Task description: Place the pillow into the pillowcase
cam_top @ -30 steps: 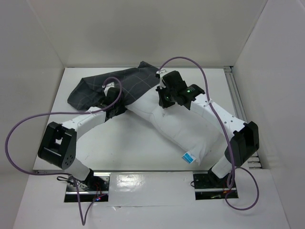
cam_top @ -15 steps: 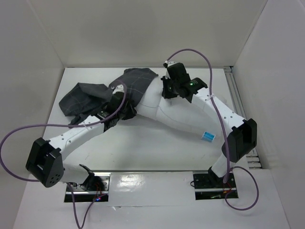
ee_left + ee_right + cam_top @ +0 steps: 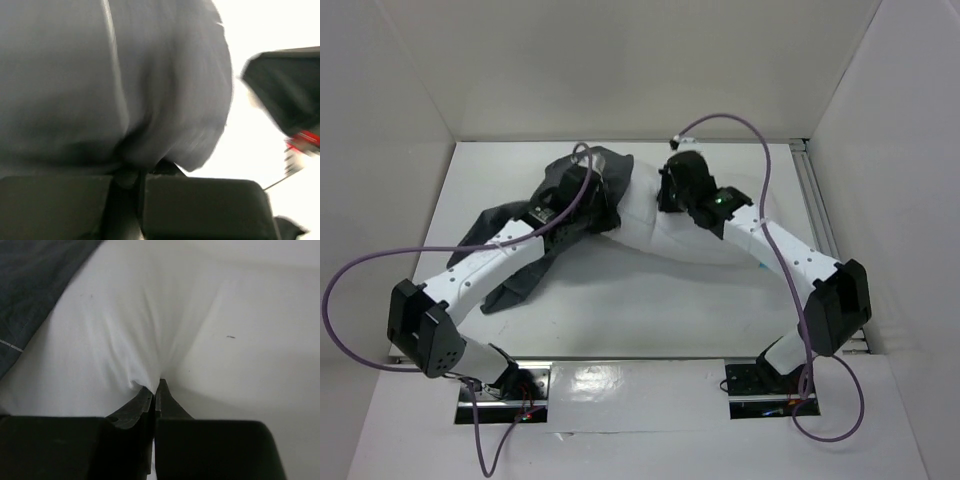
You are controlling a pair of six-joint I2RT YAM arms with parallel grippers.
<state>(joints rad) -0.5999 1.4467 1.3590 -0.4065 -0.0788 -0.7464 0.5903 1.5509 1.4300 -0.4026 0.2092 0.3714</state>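
**A:** From the overhead camera, the pillow [image 3: 645,222] is lying across the far middle of the table [image 3: 620,310]. Its left end is disappearing under the pillowcase [image 3: 520,265].

**B:** And the charcoal cloth is bunching up high around the left gripper [image 3: 598,192], with a limp tail trailing toward the near left. From up here I cannot tell how those jaws are standing, because they are buried in fabric.

**A:** The right gripper [image 3: 665,195] is pinching the pillow's white cover, just beside the dark cloth. Purple cables [image 3: 360,270] are looping off both arms.

**B:** Over on the left wrist camera, it's blurry. The pillowcase [image 3: 125,85] is filling about half the view, with one pale check line running down it.

**A:** The left gripper [image 3: 140,176] is pinching a fold of that grey fabric, jaws drawn together on it. A dark blurred shape [image 3: 287,87] with a speck of red is sitting off to the right.

**B:** Now the right wrist camera. The right gripper [image 3: 156,390] is nipping a pucker of white cover, jaws pressed nearly flat against each other.

**A:** The pillow [image 3: 190,325] is creasing toward that pinch, and the pillowcase [image 3: 35,285] is covering the upper left corner, its edge lying over the white.
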